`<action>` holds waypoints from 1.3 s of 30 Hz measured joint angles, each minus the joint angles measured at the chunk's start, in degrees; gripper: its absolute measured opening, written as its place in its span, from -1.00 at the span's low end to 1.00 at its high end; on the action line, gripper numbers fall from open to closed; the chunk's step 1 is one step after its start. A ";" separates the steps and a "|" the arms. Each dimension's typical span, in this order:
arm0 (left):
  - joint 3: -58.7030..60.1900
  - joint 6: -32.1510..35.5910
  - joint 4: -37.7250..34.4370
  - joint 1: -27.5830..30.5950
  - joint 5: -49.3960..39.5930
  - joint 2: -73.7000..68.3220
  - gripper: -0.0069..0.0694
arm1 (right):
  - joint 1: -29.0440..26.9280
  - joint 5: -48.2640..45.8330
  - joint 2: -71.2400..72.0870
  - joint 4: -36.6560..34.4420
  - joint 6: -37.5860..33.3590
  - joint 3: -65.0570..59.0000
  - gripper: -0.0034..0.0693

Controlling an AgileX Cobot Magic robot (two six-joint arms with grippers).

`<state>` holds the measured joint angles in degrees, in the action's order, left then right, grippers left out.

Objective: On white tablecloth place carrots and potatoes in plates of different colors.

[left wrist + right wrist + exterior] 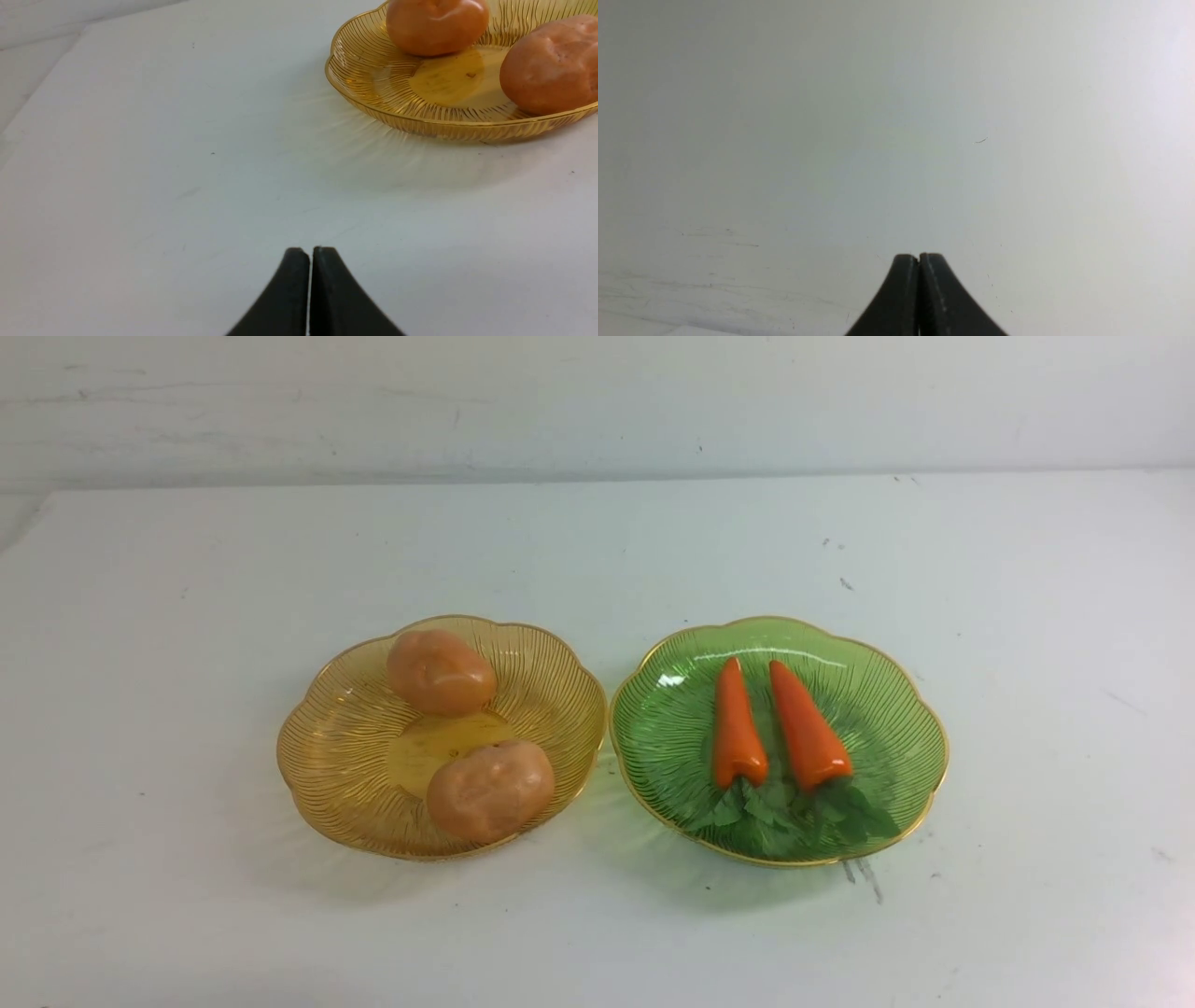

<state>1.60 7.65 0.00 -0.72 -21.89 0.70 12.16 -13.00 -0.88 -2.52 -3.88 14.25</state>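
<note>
On the white tablecloth (597,915) stand two plates side by side. The amber-yellow plate (336,747) on the left holds two tan potatoes, one at its far side (441,672) and one at its near side (491,790). The green plate (878,700) on the right holds two orange carrots (738,728) (808,728) lying side by side, tips away, green tops toward me. Neither gripper shows in the front view. My left gripper (310,249) is shut and empty over bare cloth, apart from the yellow plate (373,79) and its potatoes (437,23) (551,65). My right gripper (918,255) is shut and empty, raised high and facing the pale wall.
A pale wall (597,401) runs behind the table's far edge. Small dark specks and scuff marks (864,877) dot the cloth near the green plate.
</note>
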 joint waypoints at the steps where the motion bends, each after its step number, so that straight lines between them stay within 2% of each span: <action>1: 0.00 0.00 0.00 0.00 0.00 0.00 -0.83 | -1.92 -0.57 0.82 0.56 -0.07 -1.66 -0.95; 7: 0.00 0.00 0.00 0.00 0.00 0.00 -0.83 | -12.70 -5.84 1.43 2.52 -0.07 -14.68 -0.95; 11: 0.00 0.00 0.00 0.00 -0.05 0.00 -0.83 | -16.14 -9.67 1.43 2.52 0.14 -15.72 -0.95; 39: 0.00 0.00 0.00 0.00 -0.05 0.00 -0.83 | -16.52 -9.75 1.43 2.52 0.15 -15.72 -0.95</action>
<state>1.60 7.65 0.00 -0.72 -21.94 0.70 -4.36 -22.75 0.55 0.00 -3.73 -1.47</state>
